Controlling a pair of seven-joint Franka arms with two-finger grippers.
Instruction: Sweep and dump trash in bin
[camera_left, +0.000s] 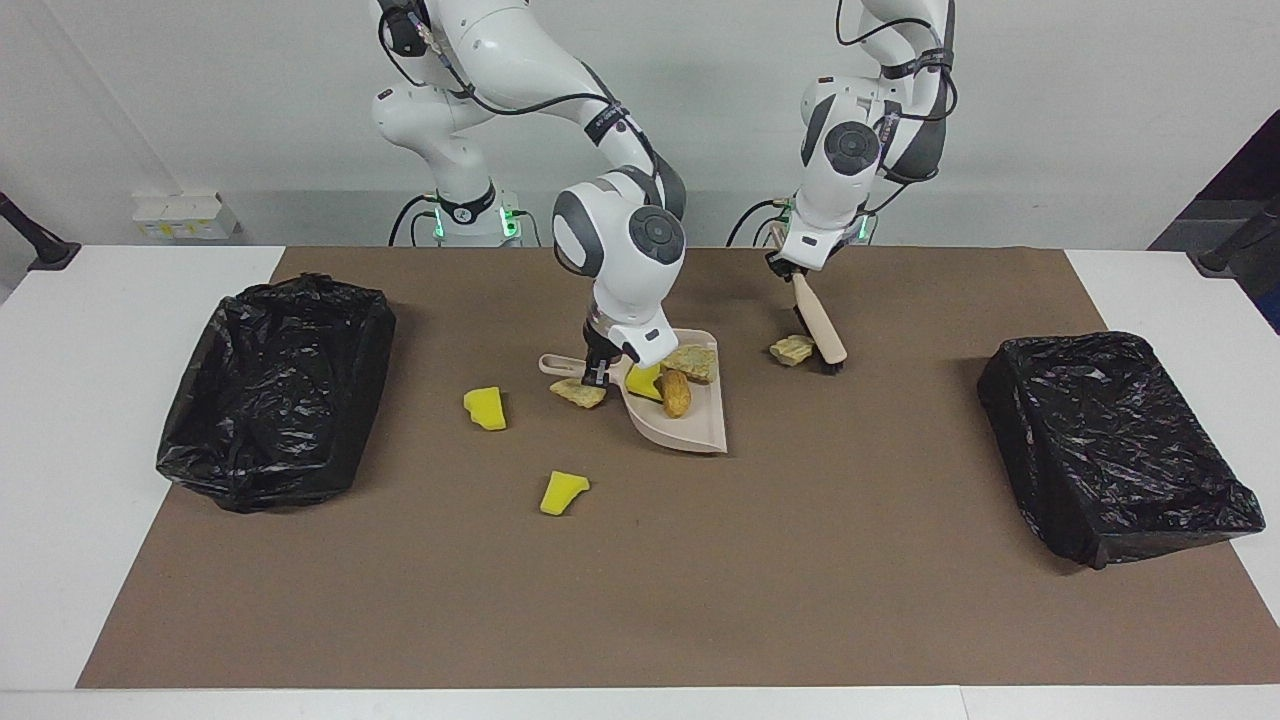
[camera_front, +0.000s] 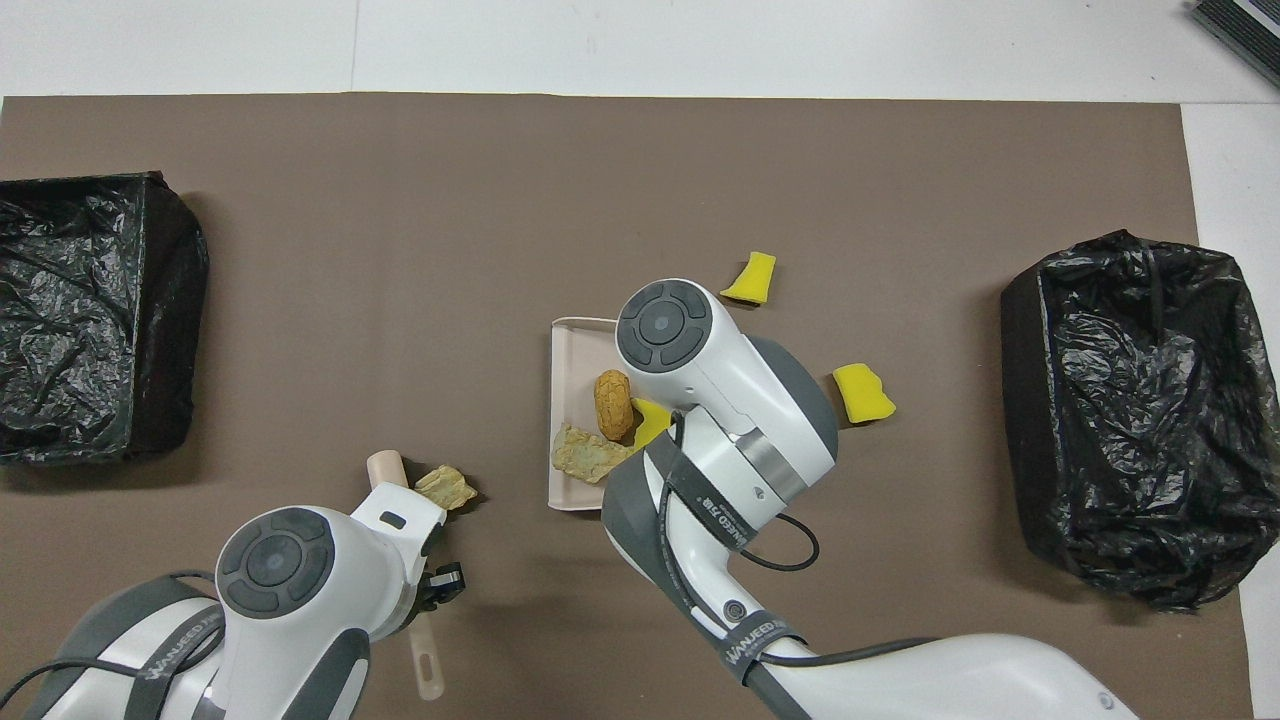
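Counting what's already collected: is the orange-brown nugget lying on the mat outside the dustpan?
No, the orange-brown nugget lies inside the dustpan, beside a yellow wedge.

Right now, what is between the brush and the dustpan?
One pale beige crumbly scrap lies on the brown mat between the wooden-handled brush and the beige plastic dustpan, beside the brush head; both views show it.

Bright, even light; soft shadows

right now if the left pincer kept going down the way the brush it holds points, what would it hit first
Most likely the brown mat: the left pincer, shut on the brush, aims its bristle end down beside the beige scrap. Whether the bristles already touch that scrap is unclear.
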